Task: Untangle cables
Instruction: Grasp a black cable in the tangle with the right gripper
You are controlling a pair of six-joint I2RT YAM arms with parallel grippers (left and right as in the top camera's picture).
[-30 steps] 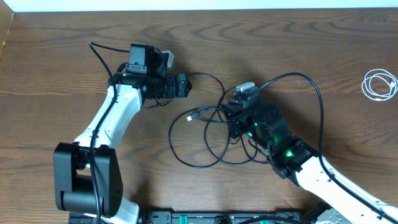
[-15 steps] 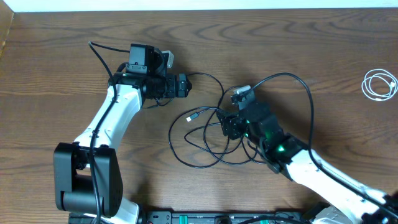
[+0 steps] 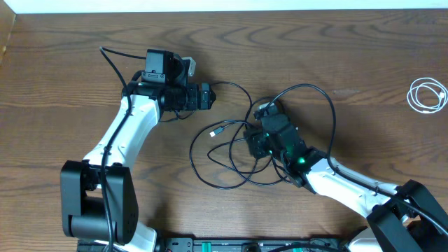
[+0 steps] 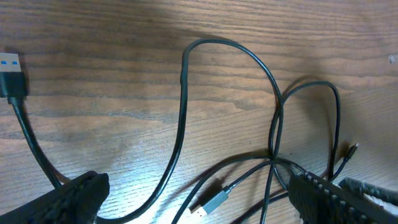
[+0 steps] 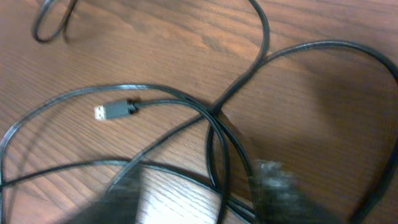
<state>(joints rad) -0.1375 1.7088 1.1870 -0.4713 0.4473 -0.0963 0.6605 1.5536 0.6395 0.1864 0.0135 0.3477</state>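
Black cables (image 4: 183,93) lie tangled on the counter (image 3: 63,77); your left jaws hang released beside them; right jaws' grip cannot be told.

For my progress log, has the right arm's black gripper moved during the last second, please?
Yes: the right arm's black gripper moved down, closer to the counter.
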